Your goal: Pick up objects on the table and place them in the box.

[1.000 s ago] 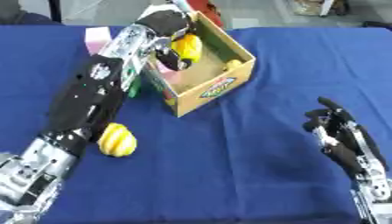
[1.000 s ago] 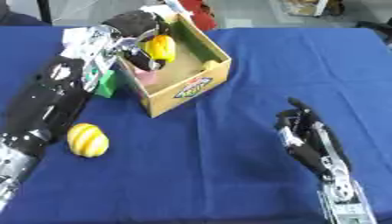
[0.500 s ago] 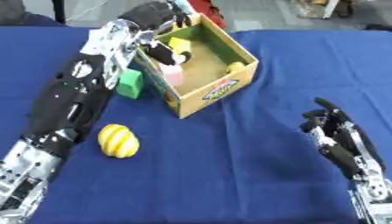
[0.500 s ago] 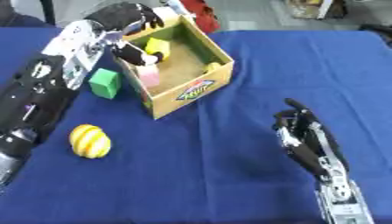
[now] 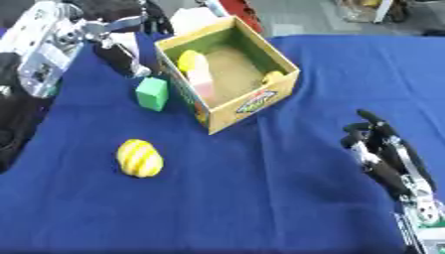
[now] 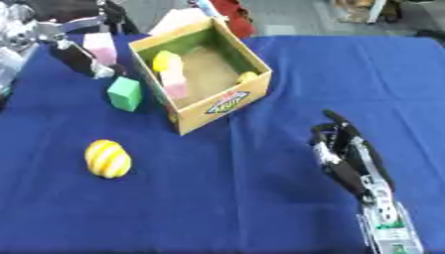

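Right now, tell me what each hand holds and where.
Nothing is held. The left hand hangs open beside the box; the right hand rests open, lower right.

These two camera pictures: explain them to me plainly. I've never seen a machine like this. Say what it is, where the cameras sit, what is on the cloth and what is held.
Both pictures come from a stereo camera in the head of a humanoid robot, looking down at its table, which has a blue cloth on it. They show one moment, from the left eye and the right eye.

The black and silver left hand is at the upper left, beside the box. Its fingers are open, and nothing shows in it. The right hand rests idle at the lower right, fingers relaxed, holding nothing.

The open cardboard box already holds a yellow piece, a pink block and a small yellow thing. Outside it lie a green block, a yellow striped egg shape and another pink block.
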Action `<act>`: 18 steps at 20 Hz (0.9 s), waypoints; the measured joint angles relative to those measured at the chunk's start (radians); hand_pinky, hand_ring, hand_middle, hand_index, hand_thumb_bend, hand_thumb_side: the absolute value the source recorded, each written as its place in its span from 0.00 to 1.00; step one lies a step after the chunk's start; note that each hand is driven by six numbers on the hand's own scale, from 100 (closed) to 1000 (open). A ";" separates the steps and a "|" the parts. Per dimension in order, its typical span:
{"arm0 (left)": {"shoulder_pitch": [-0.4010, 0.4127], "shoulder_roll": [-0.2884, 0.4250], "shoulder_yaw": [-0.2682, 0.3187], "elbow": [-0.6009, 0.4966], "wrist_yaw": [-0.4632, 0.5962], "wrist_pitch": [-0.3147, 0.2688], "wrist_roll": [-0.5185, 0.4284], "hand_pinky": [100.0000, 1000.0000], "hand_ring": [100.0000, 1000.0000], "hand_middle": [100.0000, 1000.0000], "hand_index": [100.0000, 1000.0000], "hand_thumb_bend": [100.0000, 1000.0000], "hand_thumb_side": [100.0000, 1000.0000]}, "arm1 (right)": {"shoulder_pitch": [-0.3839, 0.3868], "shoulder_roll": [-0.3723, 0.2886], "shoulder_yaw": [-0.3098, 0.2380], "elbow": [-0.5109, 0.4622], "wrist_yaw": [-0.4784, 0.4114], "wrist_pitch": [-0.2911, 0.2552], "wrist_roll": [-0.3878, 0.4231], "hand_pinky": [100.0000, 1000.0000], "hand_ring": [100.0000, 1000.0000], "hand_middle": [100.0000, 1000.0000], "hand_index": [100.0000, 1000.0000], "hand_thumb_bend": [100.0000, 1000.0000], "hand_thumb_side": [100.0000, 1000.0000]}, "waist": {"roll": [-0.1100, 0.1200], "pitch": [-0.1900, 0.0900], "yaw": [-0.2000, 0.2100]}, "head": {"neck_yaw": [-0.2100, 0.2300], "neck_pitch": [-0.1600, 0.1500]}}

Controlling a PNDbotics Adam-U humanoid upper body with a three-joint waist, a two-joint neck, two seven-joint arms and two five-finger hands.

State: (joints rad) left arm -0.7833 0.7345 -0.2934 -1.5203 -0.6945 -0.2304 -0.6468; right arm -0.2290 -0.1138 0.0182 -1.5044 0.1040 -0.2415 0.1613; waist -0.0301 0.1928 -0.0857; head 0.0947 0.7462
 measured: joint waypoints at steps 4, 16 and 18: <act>0.055 0.066 -0.042 -0.046 0.053 0.005 -0.080 0.75 0.71 0.72 0.86 0.44 0.13 | 0.000 -0.005 -0.001 0.000 0.000 0.000 0.000 0.61 0.57 0.62 0.92 0.00 0.36 | 0.004 0.000 0.001 | -0.001 0.000; 0.088 0.075 -0.159 0.020 0.108 -0.046 -0.185 0.78 0.74 0.75 0.88 0.48 0.22 | 0.000 -0.005 -0.002 0.000 0.001 0.000 0.000 0.61 0.57 0.62 0.92 0.00 0.36 | 0.005 0.000 -0.010 | -0.002 0.000; 0.088 0.075 -0.173 0.026 0.119 -0.043 -0.188 0.78 0.73 0.74 0.87 0.48 0.21 | 0.000 -0.005 -0.002 0.000 0.001 0.000 0.000 0.61 0.57 0.62 0.92 0.00 0.36 | 0.008 0.000 -0.010 | -0.002 0.000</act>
State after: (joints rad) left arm -0.6957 0.8094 -0.4667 -1.4938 -0.5753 -0.2736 -0.8344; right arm -0.2289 -0.1191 0.0159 -1.5044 0.1046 -0.2412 0.1615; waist -0.0224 0.1926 -0.0953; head 0.0930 0.7462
